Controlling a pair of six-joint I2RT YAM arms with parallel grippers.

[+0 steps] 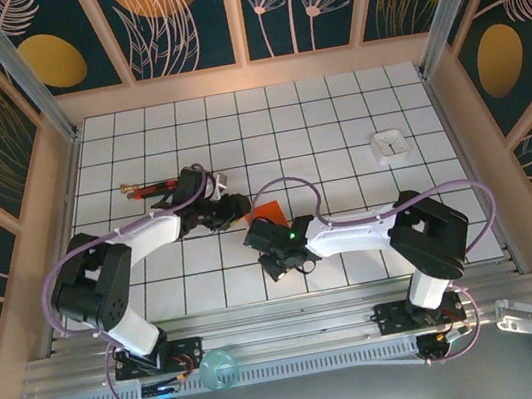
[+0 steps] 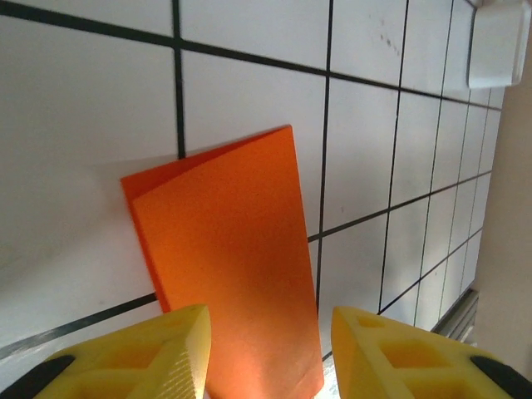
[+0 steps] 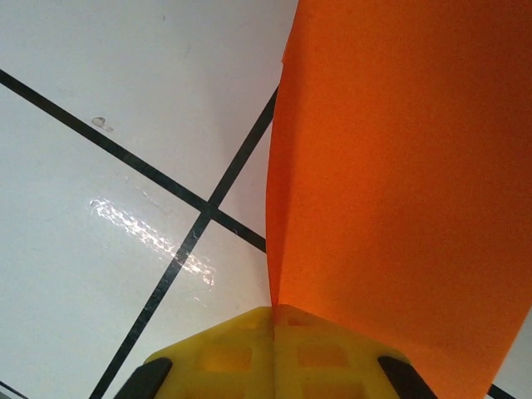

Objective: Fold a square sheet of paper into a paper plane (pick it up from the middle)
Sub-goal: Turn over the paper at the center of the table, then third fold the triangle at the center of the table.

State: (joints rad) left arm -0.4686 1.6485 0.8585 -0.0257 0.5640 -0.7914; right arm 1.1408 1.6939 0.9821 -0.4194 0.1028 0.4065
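**Listener:** Where is the paper right now?

**Operator:** From overhead I see the orange-red sheet of paper near the middle of the white grid table. It sits between my two arms, which reach in from either side. It is folded over. My left wrist camera shows two layers, one edge a little short of the other.

**Listener:** Which gripper has hold of it?

**Operator:** My right gripper. Its yellow fingers are pressed together with no gap, and the paper rises straight out from between them, above the tiles. Whether its far edge touches the table I cannot tell.

**Listener:** And the left one?

**Operator:** My left gripper is parted, its two yellow fingertips standing either side of the sheet's near end. One tip overlaps the paper's edge and the other sits just beside it. I cannot tell whether either presses on it.

**Listener:** Anything else on the table?

**Operator:** A small white square object lies well apart to the right, toward the back. A thin red-and-black stick-like tool lies just behind my left arm.
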